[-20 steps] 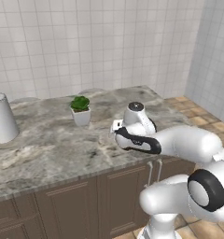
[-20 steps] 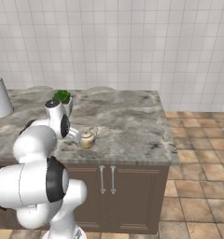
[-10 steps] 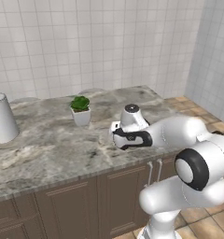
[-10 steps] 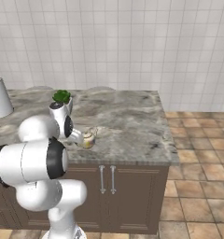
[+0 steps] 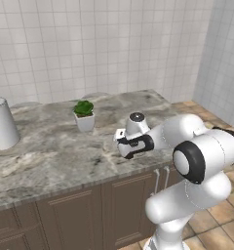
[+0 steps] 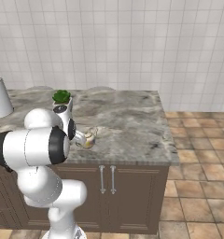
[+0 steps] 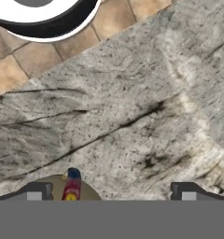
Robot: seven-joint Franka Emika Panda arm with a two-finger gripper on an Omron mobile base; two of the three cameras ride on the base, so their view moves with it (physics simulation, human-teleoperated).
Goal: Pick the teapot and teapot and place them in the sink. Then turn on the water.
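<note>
Plainly little is done yet: one teapot [image 6: 88, 139] sits on the marble surface [image 6: 128, 126] near its front edge, not lifted, so both teapots, the sink and the tap remain ahead (as I judge it). The tool [image 7: 109, 191] hangs just above the pot, jaws spread wide, holding nothing. Farther back stand a potted plant [image 5: 84, 114] and a white canister [image 5: 3, 124].

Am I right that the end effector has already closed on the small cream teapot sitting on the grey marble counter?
Not quite: the end effector is open, its fingertips spread wide above the small cream teapot on the grey marble counter, as the hand view shows.
</note>
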